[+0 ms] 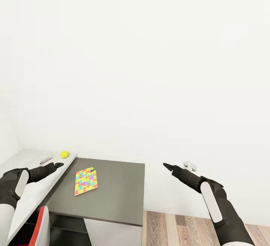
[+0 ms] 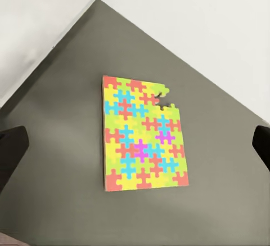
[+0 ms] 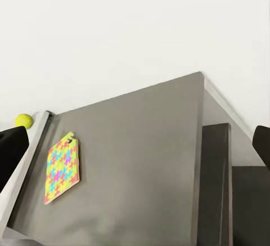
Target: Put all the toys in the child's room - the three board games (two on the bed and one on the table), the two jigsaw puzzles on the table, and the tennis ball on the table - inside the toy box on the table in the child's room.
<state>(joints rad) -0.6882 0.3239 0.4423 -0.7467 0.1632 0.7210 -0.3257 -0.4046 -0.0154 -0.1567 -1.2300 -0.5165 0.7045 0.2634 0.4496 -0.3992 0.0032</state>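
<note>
A colourful jigsaw puzzle lies flat on the table's lower dark grey section. The yellow tennis ball rests on the pale grey slab top near the wall. My left gripper hovers open above the slab's edge, just left of the puzzle, holding nothing. My right gripper hangs open and empty in the air to the right of the table. The toy box and the bed are out of view.
A small white flat item lies on the slab beside the ball; I cannot tell what it is. A plain white wall backs the table. Wooden floor shows to the right of the table.
</note>
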